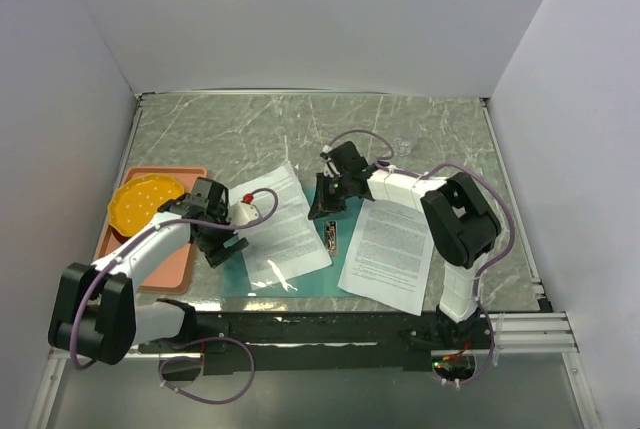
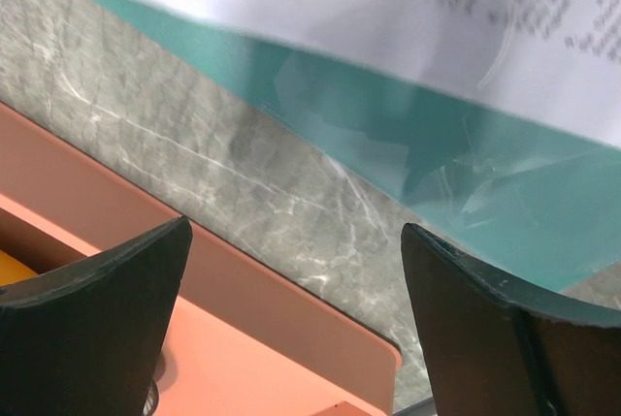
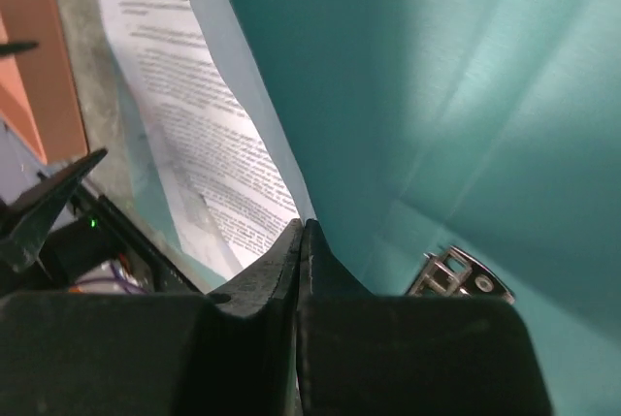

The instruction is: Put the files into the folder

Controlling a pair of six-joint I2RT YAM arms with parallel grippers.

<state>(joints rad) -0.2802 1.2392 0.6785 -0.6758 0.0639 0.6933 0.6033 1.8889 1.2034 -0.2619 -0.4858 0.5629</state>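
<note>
Right wrist: folder (image 3: 466, 96) beyond closed fingers (image 3: 281, 271).

Grey-green marbled counter (image 1: 430, 129), enclosed by white walls. Lying directly on it: a salmon-orange tray (image 1: 175, 269) at the left edge; the teal-green folder (image 1: 335, 239) near the front centre, bearing one printed sheet (image 1: 285, 224); and a second printed sheet (image 1: 390, 254) partly over the right side of the folder.

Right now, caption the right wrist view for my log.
Right end effector pinched shut on the edge of a white printed paper sheet, with the thin teal plastic folder beneath.
</note>
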